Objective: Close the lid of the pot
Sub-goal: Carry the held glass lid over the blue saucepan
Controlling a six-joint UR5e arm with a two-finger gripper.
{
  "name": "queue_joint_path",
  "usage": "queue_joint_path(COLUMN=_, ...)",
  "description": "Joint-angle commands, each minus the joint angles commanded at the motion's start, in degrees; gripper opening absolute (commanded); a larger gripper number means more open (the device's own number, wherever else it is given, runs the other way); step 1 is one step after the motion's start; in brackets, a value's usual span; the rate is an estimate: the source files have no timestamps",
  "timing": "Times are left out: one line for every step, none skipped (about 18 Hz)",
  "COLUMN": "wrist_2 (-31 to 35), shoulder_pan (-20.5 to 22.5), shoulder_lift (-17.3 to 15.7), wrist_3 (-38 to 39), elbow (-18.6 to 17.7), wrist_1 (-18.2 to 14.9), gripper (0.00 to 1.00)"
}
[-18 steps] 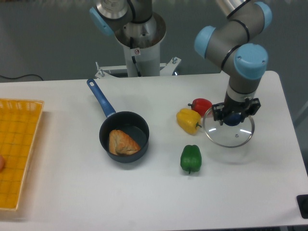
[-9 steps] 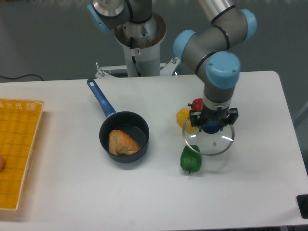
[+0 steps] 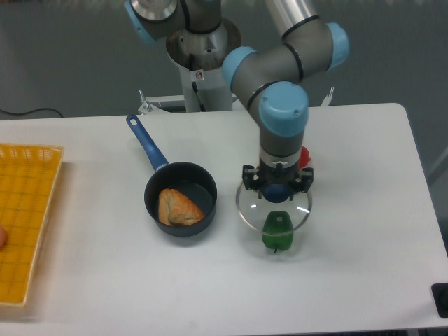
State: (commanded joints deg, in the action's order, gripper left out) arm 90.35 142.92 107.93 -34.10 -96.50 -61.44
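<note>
The pot (image 3: 180, 199), dark navy with a bright-blue handle pointing to the back left, stands left of the table's middle with a golden pastry (image 3: 178, 208) inside. The pot lid (image 3: 297, 209), clear glass with a metal rim, hangs in the air to the right of the pot, over the green pepper (image 3: 278, 231). My gripper (image 3: 277, 189) is shut on the lid's blue knob from above. The lid's left rim is a short gap away from the pot's right rim.
A red pepper (image 3: 304, 155) peeks out behind the arm, which covers most of it. A yellow basket (image 3: 28, 217) lies at the table's left edge. My own arm's base (image 3: 203, 49) stands behind the table.
The gripper has carried the lid leftward, from beside the peppers at the right to above the green pepper, closer to the pot. The yellow pepper is now hidden behind the arm.
</note>
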Motion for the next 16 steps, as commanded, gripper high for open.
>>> queue_joint_path(wrist_2=0.09, shoulder_pan=-0.7, shoulder_lift=-0.09, wrist_3=0.0, elbow=-0.09, wrist_1=0.17, gripper=0.52)
queue_joint_path(wrist_2=0.09, shoulder_pan=-1.32, shoulder_lift=-0.09, wrist_3=0.09, elbow=-0.26, wrist_1=0.18, gripper=0.52)
queue_joint_path(wrist_2=0.09, shoulder_pan=-1.85, shoulder_lift=-0.44, wrist_3=0.09, elbow=-0.44, wrist_1=0.18, gripper=0.52)
queue_joint_path(wrist_2=0.09, shoulder_pan=-2.2, shoulder_lift=-0.7, wrist_3=0.09, elbow=-0.88, wrist_1=0.26, gripper=0.52)
queue_joint_path(wrist_2=0.09, shoulder_pan=-2.46, shoulder_lift=-0.96, wrist_3=0.09, elbow=-1.4, wrist_1=0.26, gripper=0.52)
queue_joint_path(wrist_2=0.09, shoulder_pan=-2.9, shoulder_lift=-1.23, wrist_3=0.0, elbow=-1.76, wrist_1=0.26, gripper=0.52)
queue_joint_path(wrist_2=0.09, shoulder_pan=-3.34, shoulder_lift=-1.32, wrist_3=0.09, elbow=-1.85, wrist_1=0.26, gripper=0.52)
queue_joint_path(wrist_2=0.09, shoulder_pan=-3.87, shoulder_lift=-1.32, wrist_3=0.09, elbow=-2.02, wrist_1=0.26, gripper=0.52)
queue_joint_path(wrist_2=0.09, shoulder_pan=-4.4, shoulder_lift=-1.58, wrist_3=0.17, elbow=-2.11, wrist_1=0.26, gripper=0.52)
queue_joint_path(wrist_2=0.09, shoulder_pan=-4.92, shoulder_lift=-1.67, wrist_3=0.26, elbow=-2.2, wrist_1=0.26, gripper=0.52)
queue_joint_path(wrist_2=0.09, shoulder_pan=-5.45, shoulder_lift=-1.76, wrist_3=0.52, elbow=-2.46, wrist_1=0.26, gripper=0.52)
queue_joint_path(wrist_2=0.17, shoulder_pan=-5.8, shoulder_lift=-1.93, wrist_3=0.88, elbow=-2.9, wrist_1=0.35, gripper=0.52)
queue_joint_path(wrist_2=0.18, shoulder_pan=-5.98, shoulder_lift=-2.54, wrist_3=1.23, elbow=-3.34, wrist_1=0.35, gripper=0.52)
queue_joint_path(wrist_2=0.18, shoulder_pan=-6.77, shoulder_lift=-2.81, wrist_3=1.4, elbow=-3.86, wrist_1=0.35, gripper=0.52)
queue_joint_path(wrist_2=0.18, shoulder_pan=-7.47, shoulder_lift=-2.81, wrist_3=1.75, elbow=-3.96, wrist_1=0.35, gripper=0.52)
queue_joint_path(wrist_2=0.26, shoulder_pan=-7.82, shoulder_lift=-2.99, wrist_3=2.19, elbow=-4.13, wrist_1=0.35, gripper=0.52)
